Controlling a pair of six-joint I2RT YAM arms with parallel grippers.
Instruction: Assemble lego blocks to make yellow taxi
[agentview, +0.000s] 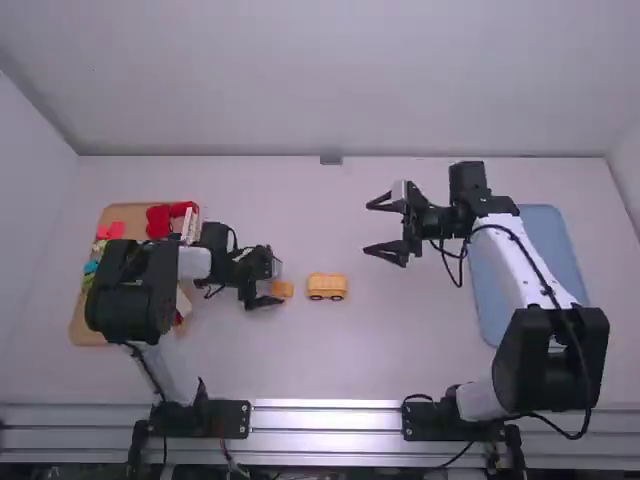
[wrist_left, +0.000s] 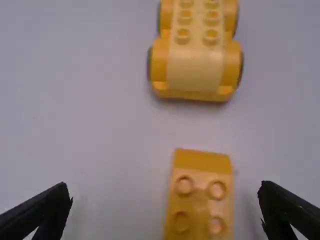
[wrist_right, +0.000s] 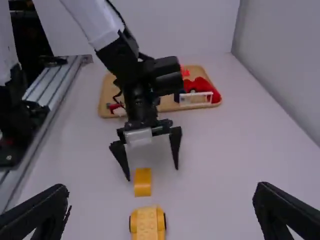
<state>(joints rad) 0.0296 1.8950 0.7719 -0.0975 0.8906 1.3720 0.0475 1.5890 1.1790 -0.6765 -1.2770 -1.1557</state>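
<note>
Fingers of the left gripper (agentview: 275, 281), nearest its wrist camera, stand wide apart on either side of a yellow brick (wrist_left: 200, 200), with a gap at each side, so it is released. Just beside that brick, toward the tabletop's right edge, sits a yellow wheeled base (agentview: 327, 287) topped with studs, near the middle of the tabletop (agentview: 400, 350). Right gripper (agentview: 369, 228), also released with fingers spread, is farther from the near edge. Toward the left edge a wooden tray (agentview: 118, 213) carries coloured pieces; a blue tray (agentview: 545, 230) lies toward the right. Metal rails (agentview: 320, 415) line the near edge; pale walls (agentview: 320, 80) enclose the rest.
</note>
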